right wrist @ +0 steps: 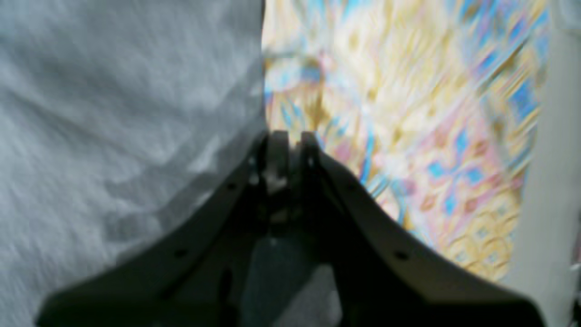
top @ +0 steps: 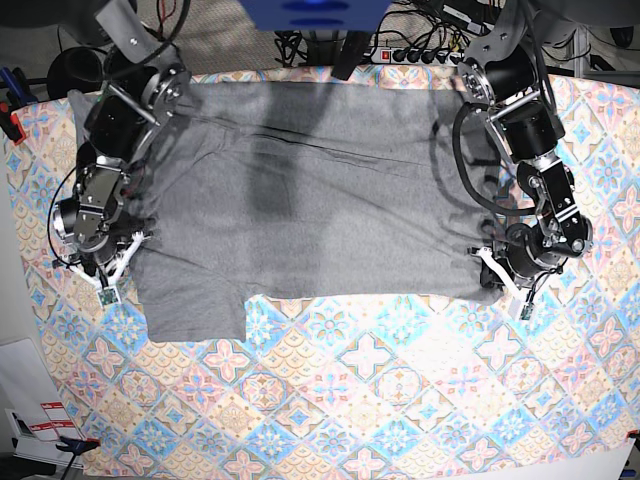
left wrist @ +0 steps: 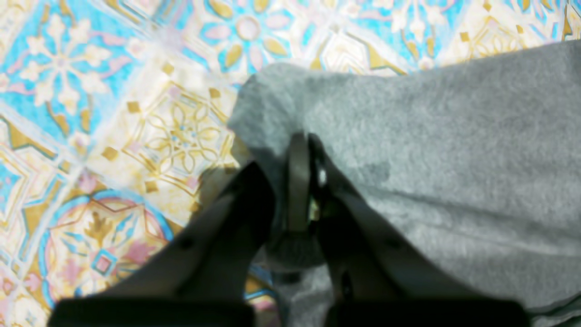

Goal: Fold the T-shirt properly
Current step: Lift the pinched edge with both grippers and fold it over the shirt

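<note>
Left wrist view first: the left gripper [left wrist: 299,150] sits low in the middle of the frame with its jaws pressed together on a bunched edge of the grey T-shirt [left wrist: 431,150]. Fabric runs off to the right and the patterned cloth [left wrist: 113,113] fills the left and top.

Right wrist view: pretty blurry, but the right gripper [right wrist: 290,145] looks like it's pinching the shirt's edge right at the line where grey meets the pattern. The jaws are nearly together with just a thin bit between them. Shirt [right wrist: 113,136] takes up the left half and the patterned cloth [right wrist: 408,136] the right.

Base view: the T-shirt [top: 320,200] lies spread flat across the upper middle of the counter, long axis running left to right. One sleeve [top: 195,305] sticks down at lower left, so I'd guess the collar end is on the left and the hem on the right, though the collar itself I can't make out. The left gripper [top: 492,268] has the right-hand edge and the right gripper [top: 128,250] the left-hand edge.

So I'd say this is the start of a fold, both near-side edges grabbed. The next move probably has the right gripper letting go and moving down to the lower-left sleeve, while the left stays about where it is.
</note>
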Controlling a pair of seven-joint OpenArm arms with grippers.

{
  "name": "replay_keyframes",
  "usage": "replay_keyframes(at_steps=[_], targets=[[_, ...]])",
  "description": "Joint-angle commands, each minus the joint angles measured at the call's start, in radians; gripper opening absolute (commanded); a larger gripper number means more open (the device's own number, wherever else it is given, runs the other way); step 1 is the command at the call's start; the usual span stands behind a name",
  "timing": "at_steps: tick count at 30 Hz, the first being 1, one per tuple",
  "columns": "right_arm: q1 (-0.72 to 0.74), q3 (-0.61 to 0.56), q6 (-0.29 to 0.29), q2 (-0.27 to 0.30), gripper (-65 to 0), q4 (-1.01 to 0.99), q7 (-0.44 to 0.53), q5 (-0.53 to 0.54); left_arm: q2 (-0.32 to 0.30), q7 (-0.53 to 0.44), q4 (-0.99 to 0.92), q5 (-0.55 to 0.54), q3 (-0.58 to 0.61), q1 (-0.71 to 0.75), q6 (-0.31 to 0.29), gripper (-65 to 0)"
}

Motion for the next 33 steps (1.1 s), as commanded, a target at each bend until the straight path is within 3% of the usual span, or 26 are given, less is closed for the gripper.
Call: replay_keyframes(at_steps=[1, 6, 8, 14, 19, 24, 26, 33], targets=[[0.026, 0.001, -0.008, 0.020, -60.8, 0.033, 0.014, 0.005, -0.009, -0.017, 0.019, -0.017, -0.001, -0.021, 0.001, -65.0], [0.029, -0.006, -0.008, 0.017, -60.4, 0.034, 0.014, 0.000, -0.003, -0.014, 0.019, -0.017, -0.001, -0.021, 0.001, -65.0], [0.035, -0.018, -0.008, 0.017, -57.4, 0.033, 0.014, -0.001, -0.002, -0.011, 0.019, -0.017, -0.001, -0.021, 0.001, -65.0], [0.049, -0.170, -0.008, 0.022, -31.5, 0.014, -0.046, 0.002, -0.003, -0.010, 0.019, -0.017, -0.001, -0.018, 0.001, -65.0], [0.107, -0.138, -0.008, 0.022, -19.2, -0.056, 0.022, 0.006, -0.002, -0.013, 0.019, -0.017, -0.001, -0.008, 0.001, -65.0], [0.273, -0.083, -0.008, 0.065, -17.4, -0.361, 0.036, 0.005, -0.002, -0.013, 0.019, -0.017, -0.001, -0.006, 0.001, -65.0], [0.319, -0.065, -0.008, 0.082, -17.4, -0.454, 0.091, 0.005, -0.005, -0.014, 0.019, -0.017, -0.001, -0.006, 0.001, -65.0], [0.345, -0.061, -0.010, 0.092, -17.3, -0.510, 0.137, 0.005, -0.008, -0.013, 0.019, -0.017, -0.001, -0.006, 0.001, -65.0]])
